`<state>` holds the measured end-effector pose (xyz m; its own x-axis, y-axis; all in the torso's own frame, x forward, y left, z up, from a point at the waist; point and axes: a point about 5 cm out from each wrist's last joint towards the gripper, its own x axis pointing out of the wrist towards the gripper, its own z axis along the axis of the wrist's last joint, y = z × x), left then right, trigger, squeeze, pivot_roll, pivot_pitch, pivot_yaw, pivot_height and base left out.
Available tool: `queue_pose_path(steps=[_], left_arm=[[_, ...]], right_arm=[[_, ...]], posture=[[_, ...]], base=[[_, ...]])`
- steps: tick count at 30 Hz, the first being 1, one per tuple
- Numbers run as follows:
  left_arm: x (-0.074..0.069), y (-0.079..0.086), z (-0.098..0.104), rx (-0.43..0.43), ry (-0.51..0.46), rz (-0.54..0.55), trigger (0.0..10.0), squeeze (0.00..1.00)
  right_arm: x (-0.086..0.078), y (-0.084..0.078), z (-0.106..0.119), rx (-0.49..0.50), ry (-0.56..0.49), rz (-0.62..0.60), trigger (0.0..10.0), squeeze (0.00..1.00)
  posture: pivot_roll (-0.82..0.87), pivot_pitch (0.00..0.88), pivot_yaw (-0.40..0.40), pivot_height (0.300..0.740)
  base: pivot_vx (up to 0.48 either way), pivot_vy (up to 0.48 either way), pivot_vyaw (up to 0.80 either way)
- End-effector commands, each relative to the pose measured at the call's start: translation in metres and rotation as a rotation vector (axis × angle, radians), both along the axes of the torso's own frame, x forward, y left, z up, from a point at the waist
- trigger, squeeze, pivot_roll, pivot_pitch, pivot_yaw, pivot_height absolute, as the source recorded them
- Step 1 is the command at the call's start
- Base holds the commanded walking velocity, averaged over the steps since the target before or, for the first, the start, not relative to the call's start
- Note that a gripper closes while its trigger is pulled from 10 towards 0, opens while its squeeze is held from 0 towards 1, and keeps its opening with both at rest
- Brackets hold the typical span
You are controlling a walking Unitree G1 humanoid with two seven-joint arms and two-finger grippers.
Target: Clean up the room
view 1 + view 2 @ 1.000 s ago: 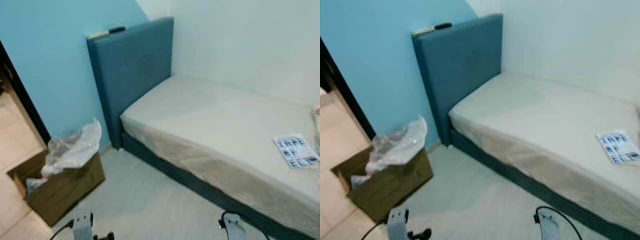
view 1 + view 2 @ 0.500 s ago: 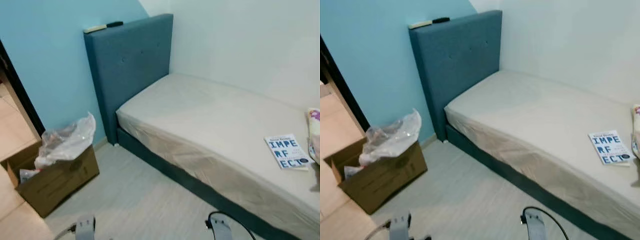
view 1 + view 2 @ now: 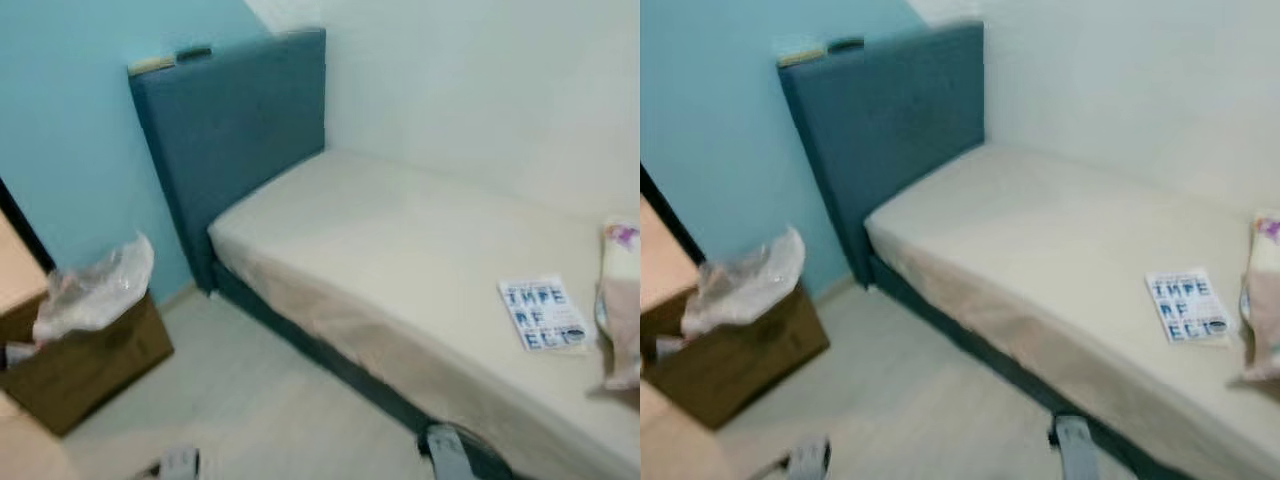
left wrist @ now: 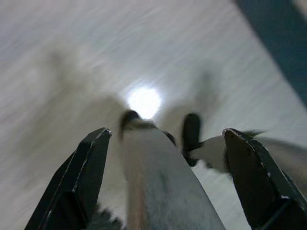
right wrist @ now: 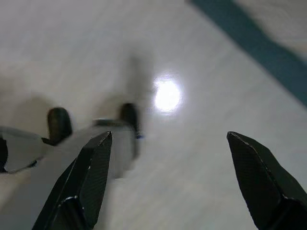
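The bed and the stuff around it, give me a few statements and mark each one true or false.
1. A book lies flat on the bare mattress. True.
2. The cardboard box sits on the mattress. False: it stands on the floor beside the blue headboard.
3. Crumpled clear plastic sticks out of the box. True.
4. The left gripper is shut on the book. False: its fingers are spread apart over the floor, holding nothing.
5. Small items rest on top of the headboard. True.
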<state>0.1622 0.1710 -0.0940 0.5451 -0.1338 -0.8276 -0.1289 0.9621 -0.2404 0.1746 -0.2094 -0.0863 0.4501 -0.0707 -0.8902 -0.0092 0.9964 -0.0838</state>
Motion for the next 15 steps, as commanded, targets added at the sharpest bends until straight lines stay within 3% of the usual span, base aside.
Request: queue_pose_path(steps=[1,11,15], left_arm=[[0.004,0.002,0.002,0.006,-0.008,-0.008,10.0,0.00],[0.002,-0.003,0.001,-0.008,-0.005,-0.012,10.0,0.00],[-0.005,-0.003,-0.002,-0.007,0.012,-0.014,10.0,0.00]], right_arm=[[0.001,0.005,-0.001,0.004,0.010,0.030,10.0,0.00],[0.000,0.002,-0.001,0.000,0.011,0.021,10.0,0.00],[-0.001,0.001,-0.001,0.002,0.004,0.010,10.0,0.00]], posture=[[-0.10,0.000,-0.008,0.735],[-0.10,0.000,-0.013,0.735],[-0.10,0.000,-0.012,0.735]], base=[[0.000,-0.480,-0.76],[0.000,-0.480,-0.75],[0.000,-0.480,0.00]])
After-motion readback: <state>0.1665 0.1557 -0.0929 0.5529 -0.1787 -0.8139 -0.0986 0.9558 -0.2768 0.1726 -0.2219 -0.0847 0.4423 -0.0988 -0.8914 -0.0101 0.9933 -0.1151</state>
